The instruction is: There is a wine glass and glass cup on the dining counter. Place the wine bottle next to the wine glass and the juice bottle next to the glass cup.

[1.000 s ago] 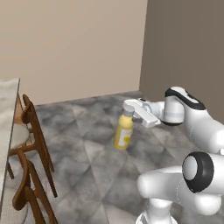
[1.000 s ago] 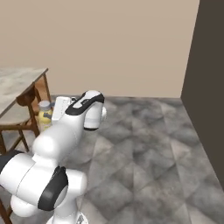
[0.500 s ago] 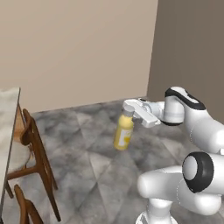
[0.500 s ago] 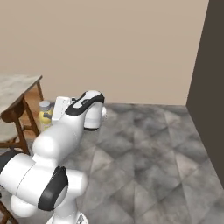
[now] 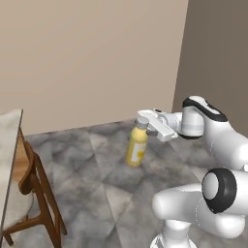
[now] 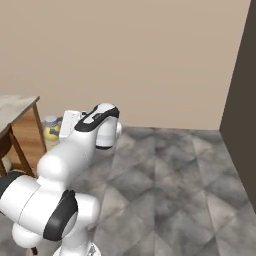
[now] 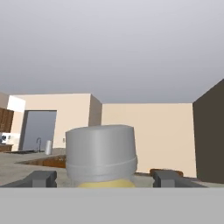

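Gripper (image 5: 143, 121) jaws are spread wide and clamped on the neck of one juice bottle (image 5: 136, 147), which is held upright in mid-air above the grey floor. One wooden chair (image 5: 35, 191) is tucked at the dining counter (image 5: 8, 145) edge, well apart from the bottle.

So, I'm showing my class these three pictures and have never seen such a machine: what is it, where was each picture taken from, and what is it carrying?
It is a white robot arm on a driving base, in a computer-rendered room. Two pictures come from cameras on the base, looking past the arm from its left and right. The third looks along the hand itself. The gripper holds the juice bottle, a small yellow one, near its top, hanging above the grey floor. In the hand picture its pale cap sits between the two dark fingers. A wooden chair stands beside the dining counter at the left.
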You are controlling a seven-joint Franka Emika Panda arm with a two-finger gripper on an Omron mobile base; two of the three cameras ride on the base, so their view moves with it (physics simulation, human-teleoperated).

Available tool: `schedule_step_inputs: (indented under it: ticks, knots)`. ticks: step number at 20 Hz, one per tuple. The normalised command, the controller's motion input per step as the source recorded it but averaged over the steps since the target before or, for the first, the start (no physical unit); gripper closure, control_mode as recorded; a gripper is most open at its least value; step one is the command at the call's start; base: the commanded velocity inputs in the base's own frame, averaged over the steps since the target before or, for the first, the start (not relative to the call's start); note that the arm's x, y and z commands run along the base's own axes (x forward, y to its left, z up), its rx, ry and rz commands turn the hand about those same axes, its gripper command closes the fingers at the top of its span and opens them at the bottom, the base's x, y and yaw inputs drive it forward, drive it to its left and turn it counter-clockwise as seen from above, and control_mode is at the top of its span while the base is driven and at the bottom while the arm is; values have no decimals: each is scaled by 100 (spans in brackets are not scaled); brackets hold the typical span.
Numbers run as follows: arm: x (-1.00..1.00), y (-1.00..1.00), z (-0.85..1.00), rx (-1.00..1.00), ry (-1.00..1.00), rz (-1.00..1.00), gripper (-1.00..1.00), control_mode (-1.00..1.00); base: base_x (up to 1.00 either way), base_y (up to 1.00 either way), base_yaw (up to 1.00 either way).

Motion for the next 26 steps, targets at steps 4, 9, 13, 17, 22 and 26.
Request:
schedule_step_inputs:
  ticks: [4,9,13,17,22,26]
  knots:
    - [0,0,0,0,0,0,100,100,79,-17,3]
    - [0,0,0,0,0,0,100,100,80,-18,2]
    - [0,0,0,0,0,0,100,100,80,-18,2]
    - [0,0,0,0,0,0,100,100,79,-18,3]
    - [0,0,0,0,0,0,100,100,73,-19,12]
    - [0,0,0,0,0,0,100,100,63,-17,24]
